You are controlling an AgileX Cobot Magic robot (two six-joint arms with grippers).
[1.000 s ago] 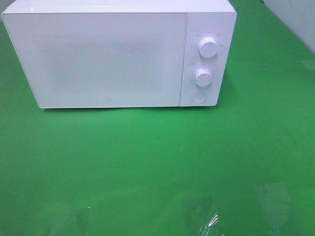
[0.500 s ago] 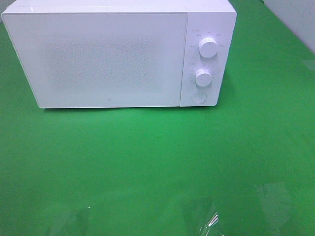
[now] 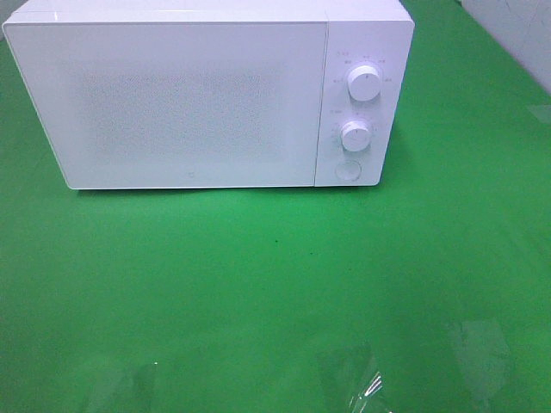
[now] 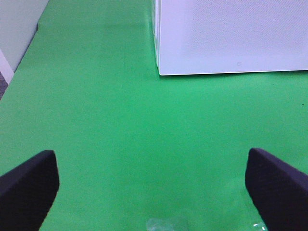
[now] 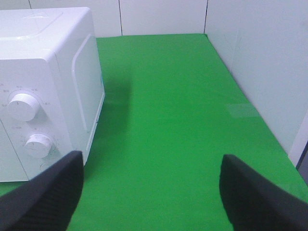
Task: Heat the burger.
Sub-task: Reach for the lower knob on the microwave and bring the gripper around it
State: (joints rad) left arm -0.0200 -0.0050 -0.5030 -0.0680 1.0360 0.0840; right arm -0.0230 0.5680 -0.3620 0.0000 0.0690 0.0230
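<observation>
Only the right gripper moved since earlier: boxy white microwave (image 3: 207,95) at 12 o'clock on green bench (image 3: 275,284) shut, burger unseen, left gripper (image 4: 153,187) and right gripper (image 5: 151,195) spread empty, progress unclear.

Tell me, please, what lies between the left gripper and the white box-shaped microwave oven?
Only bare green table cover lies between the left gripper and the white microwave oven; the left wrist view shows it.

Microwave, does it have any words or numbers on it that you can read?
Nothing on the microwave can be read.
Marks around the upper knob: too small and blurred to read.
Marks around the lower knob: too small and blurred to read.
A tiny mark low on the door: too small to read.
</observation>
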